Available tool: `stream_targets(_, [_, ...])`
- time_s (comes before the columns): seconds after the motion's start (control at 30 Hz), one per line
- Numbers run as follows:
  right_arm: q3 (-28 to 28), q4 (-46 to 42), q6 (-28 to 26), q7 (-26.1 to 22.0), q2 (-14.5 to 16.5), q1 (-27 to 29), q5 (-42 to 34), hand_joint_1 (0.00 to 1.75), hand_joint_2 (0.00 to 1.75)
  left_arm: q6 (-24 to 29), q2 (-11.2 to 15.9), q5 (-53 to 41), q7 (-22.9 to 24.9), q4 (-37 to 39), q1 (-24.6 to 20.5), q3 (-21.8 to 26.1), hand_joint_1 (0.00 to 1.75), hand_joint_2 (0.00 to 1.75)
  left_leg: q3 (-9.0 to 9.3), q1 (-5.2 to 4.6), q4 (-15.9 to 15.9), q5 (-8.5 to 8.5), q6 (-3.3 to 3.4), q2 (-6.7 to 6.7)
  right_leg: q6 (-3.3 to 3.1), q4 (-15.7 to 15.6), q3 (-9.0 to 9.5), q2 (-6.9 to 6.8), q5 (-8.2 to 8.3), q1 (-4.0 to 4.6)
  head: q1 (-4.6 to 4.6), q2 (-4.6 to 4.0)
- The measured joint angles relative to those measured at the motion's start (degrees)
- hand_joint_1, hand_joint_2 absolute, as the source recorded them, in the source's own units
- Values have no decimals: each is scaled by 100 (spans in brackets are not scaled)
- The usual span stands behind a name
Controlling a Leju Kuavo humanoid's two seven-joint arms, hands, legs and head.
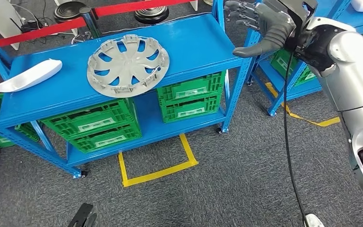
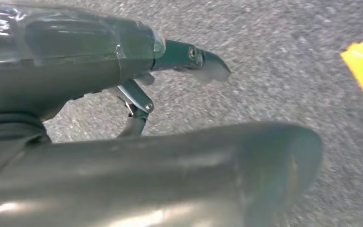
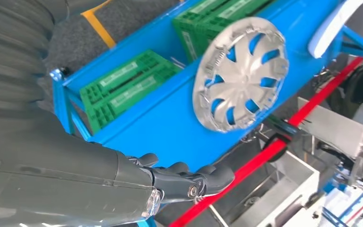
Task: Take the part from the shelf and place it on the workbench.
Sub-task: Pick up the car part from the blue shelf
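Reaching high over the shelf's right end, your right hand (image 1: 260, 28) holds nothing, fingers apart | silver hubcap (image 1: 127, 65) lies flat on blue shelf (image 1: 198, 45), untouched | left hand (image 2: 123, 94) hangs over the floor, grasp unclear.

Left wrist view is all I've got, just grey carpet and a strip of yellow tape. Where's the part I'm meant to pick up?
Observer: The round silver plastic wheel cover lies flat on the blue metal shelf's top level.
Operator: Anything else on that level?
Observer: A long white curved plastic part lies beside the wheel cover, apart from it.
Operator: Where's the right hand?
Observer: The right hand is raised near the shelf's corner post, fingers apart, holding nothing.
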Motion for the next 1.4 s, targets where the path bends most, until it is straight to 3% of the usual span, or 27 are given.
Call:
stream_targets(0.07, [11,-2,-4,20,22,36,-2,0,175,2,-17,0,15,-13,-23,0,0,0,-532,-40,750,-178,52,6,-39,-23,68,7,-38,59,-41,0])
stream_targets(0.1, [21,-1,-4,23,30,67,-2,0,175,3,-26,0,19,-17,-21,0,0,0,-735,-73,914,-101,97,5,-58,-26,110,13,-67,96,-48,-1])
stream_targets(0.13, [26,-1,-4,24,37,85,-3,0,175,4,-33,0,23,-20,-16,0,0,0,-845,-113,873,99,157,1,-76,-27,157,20,-99,132,-53,-1])
stream_targets(0.17, [28,-3,-4,24,43,90,-3,0,175,5,-38,-1,25,-22,-12,0,0,0,-889,-163,669,406,238,-9,-91,-28,217,27,-138,173,-58,-1])
stream_targets(0.23, [21,-6,0,17,48,55,-4,0,175,6,-25,-7,20,-22,-8,1,0,0,-764,-248,66,957,413,-62,-106,-48,323,36,-199,223,-50,-1])
stream_targets(0.27, [20,-6,6,3,49,41,-2,0,175,5,-13,-11,5,-23,-1,2,0,0,-691,-279,-154,1106,477,-89,-97,-69,358,45,-214,230,-41,-1])
stream_targets(0.3, [19,-4,13,-13,48,40,1,0,175,5,-3,-15,-13,-23,7,2,0,0,-643,-300,-269,1146,512,-109,-84,-90,375,54,-217,226,-37,-1])
stream_targets(0.4, [-1,-9,25,-43,14,64,7,0,175,6,15,-19,-47,-23,19,3,0,0,-518,-294,-499,1093,510,-108,-7,-123,377,63,-223,210,-45,-1])
stream_targets(0.43, [-9,-11,25,-43,1,51,6,0,175,7,19,-21,-46,-24,20,3,0,0,-477,-279,-565,1080,469,-112,-22,-136,385,54,-205,216,-28,-1])
stream_targets(0.53, [-8,-9,25,-43,-1,0,4,0,175,29,14,-33,-47,-23,32,5,0,0,-417,-272,-625,1064,359,-125,-241,-219,477,22,-197,240,52,-1])
stream_targets(0.57, [-7,-8,26,-43,4,-1,3,0,175,40,11,-36,-48,-23,38,6,0,0,-412,-277,-624,1062,362,-119,-280,-238,503,19,-214,242,68,-1])
stream_targets(0.77, [-5,-9,39,-16,0,-3,-1,0,175,98,9,-44,-57,-22,64,7,0,0,-406,-293,-621,1046,391,-67,-223,-285,519,33,-178,231,142,-1])
stream_targets(1.03, [1,-32,-4,134,42,-55,-53,0,175,96,0,-43,4,-28,36,31,0,0,-406,-296,-618,1034,420,-32,-78,-312,522,60,-171,223,147,-1])
stream_targets(1.4, [1,-35,-10,142,102,-80,-69,0,175,102,-23,-42,6,-28,29,39,0,0,-400,-278,-620,1034,421,-35,-78,-310,522,61,-172,236,132,-1])
